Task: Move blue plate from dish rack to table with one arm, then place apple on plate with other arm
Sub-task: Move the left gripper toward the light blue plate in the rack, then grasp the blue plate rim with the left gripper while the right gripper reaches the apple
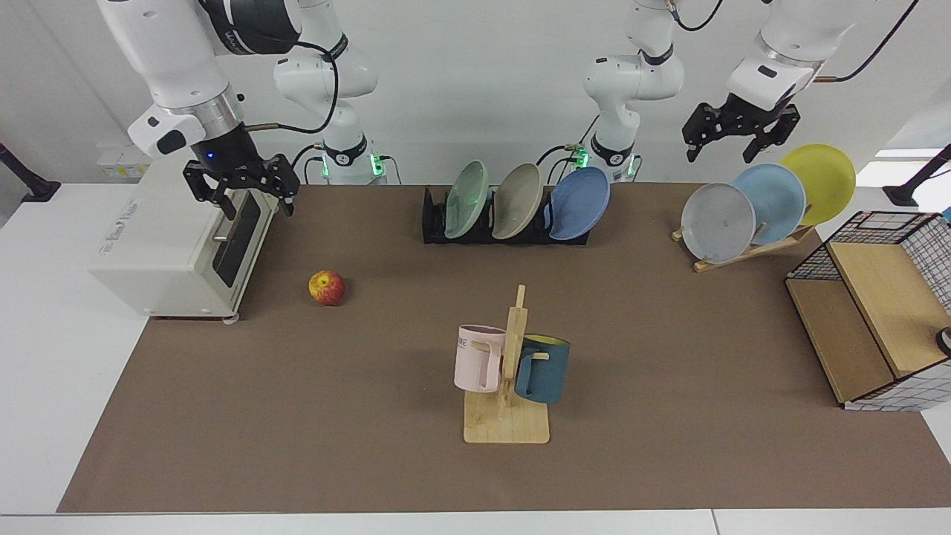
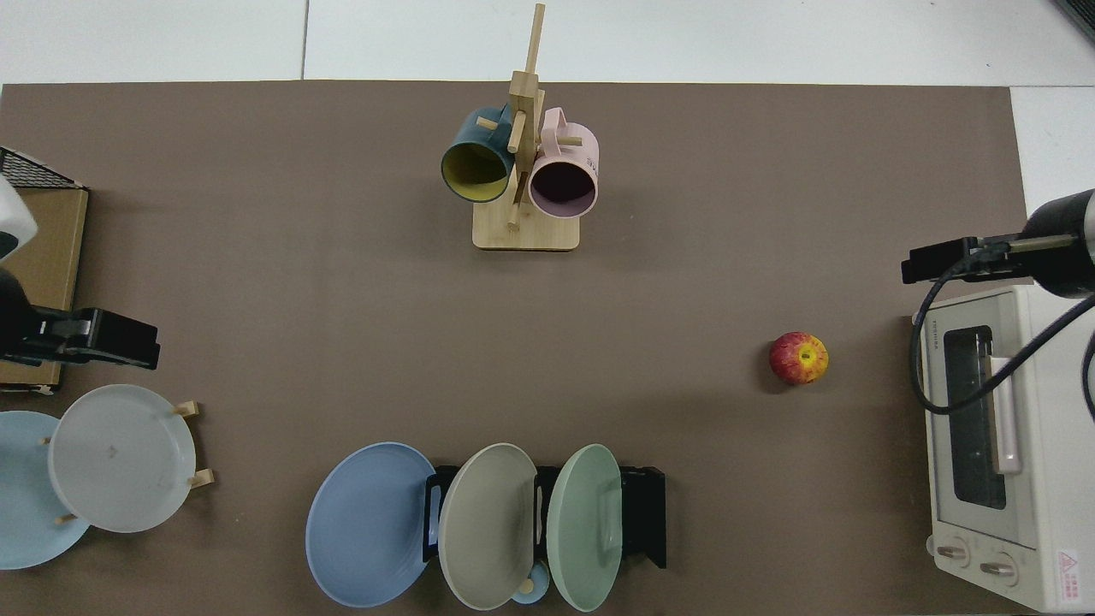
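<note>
We see the round periwinkle-blue plate (image 1: 579, 203) leaning in the low black slotted dish rack (image 1: 475, 227), the small red-yellow apple (image 1: 326, 287) on the brown-matted desk (image 1: 371, 416) well apart. Our left hand (image 1: 729, 145) and right hand (image 1: 242, 200) hover open, holding nothing.

The matte blue plate (image 1: 579, 203) leans in a black plastic-looking dish rack (image 1: 438, 223) on the brown matte table (image 1: 669, 357).

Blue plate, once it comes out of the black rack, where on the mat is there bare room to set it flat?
Widest bare patch of the table: in front of the apple, beside the mug stand. Another lies between the mug stand and the wooden box. Crowded: the back edge around the dish rack, where the blue plate stands, and the wooden plate rack.
</note>
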Robot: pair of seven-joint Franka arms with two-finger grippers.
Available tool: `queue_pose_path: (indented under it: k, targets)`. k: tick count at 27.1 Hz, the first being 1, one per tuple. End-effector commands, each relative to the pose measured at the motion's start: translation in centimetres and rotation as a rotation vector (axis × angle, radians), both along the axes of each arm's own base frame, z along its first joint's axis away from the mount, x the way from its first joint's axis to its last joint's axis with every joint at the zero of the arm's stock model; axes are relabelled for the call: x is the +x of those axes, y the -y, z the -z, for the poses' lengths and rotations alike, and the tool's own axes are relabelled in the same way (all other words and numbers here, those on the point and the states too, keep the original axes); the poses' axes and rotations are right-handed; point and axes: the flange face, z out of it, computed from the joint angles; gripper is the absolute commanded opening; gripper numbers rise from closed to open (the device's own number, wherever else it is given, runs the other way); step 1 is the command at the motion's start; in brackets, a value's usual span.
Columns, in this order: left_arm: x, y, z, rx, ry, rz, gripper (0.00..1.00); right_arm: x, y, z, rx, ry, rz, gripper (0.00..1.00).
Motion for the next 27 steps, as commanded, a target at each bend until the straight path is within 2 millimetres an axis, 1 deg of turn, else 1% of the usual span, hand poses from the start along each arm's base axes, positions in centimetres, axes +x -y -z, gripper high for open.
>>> queue_pose_path:
  k: [1,4,6,8,13,14,15,17,18,20,21,23,24,25,27]
  targets:
    - [-0.8,-0.1,0.0,-0.012,-0.019,-0.004,1.00,-0.5,0.2,-0.4,0.003,-0.008,0.017,1.00]
    - [-1.5,0.0,0.5,-0.010,-0.025,-0.002,1.00,-0.4,0.1,-0.4,0.003,0.001,0.016,1.00]
    - [-2.3,0.0,1.1,-0.010,-0.031,0.004,1.00,-0.4,0.1,-0.4,0.003,0.001,0.016,1.00]
    - [-3.6,0.2,1.9,-0.008,-0.036,0.013,1.00,-0.3,0.1,-0.5,0.003,0.003,0.017,1.00]
    - [-7.5,0.9,5.1,-0.006,-0.002,0.031,0.97,-0.7,0.9,-0.8,-0.013,-0.002,0.025,1.00]
    - [-7.9,1.1,5.8,-0.008,-0.001,0.032,0.97,-0.7,0.9,-0.9,-0.013,0.001,0.024,1.00]
    - [-8.5,1.7,6.7,-0.007,-0.009,0.041,0.96,-0.8,0.7,-0.7,-0.015,-0.003,0.019,1.00]
    - [-9.5,2.7,8.5,-0.003,-0.028,0.056,0.96,-1.1,-0.1,0.0,-0.014,-0.020,0.007,1.00]
    - [-10.0,2.8,9.4,-0.009,-0.038,0.056,0.95,-1.5,-0.2,0.3,-0.013,-0.026,0.008,1.00]
    - [-10.9,3.1,10.8,-0.030,-0.039,0.052,0.90,-2.1,-0.3,1.1,-0.009,-0.033,0.011,1.00]
    - [-11.2,3.1,11.7,-0.042,-0.037,0.050,0.90,-2.2,-0.5,1.5,-0.009,-0.039,0.010,1.00]
    - [-11.5,3.6,13.8,-0.053,-0.038,0.050,0.90,-2.4,-1.6,2.2,-0.011,-0.050,-0.012,1.00]
    - [-11.8,4.4,15.0,-0.048,-0.046,0.064,0.90,-2.5,-2.0,2.8,-0.012,-0.057,-0.019,1.00]
    - [-12.2,5.5,16.3,-0.043,-0.057,0.081,0.90,-2.6,-2.3,3.8,-0.015,-0.070,-0.022,1.00]
    - [-12.6,6.1,18.2,-0.060,-0.069,0.082,0.90,-2.7,-2.5,5.8,-0.019,-0.076,-0.022,1.00]
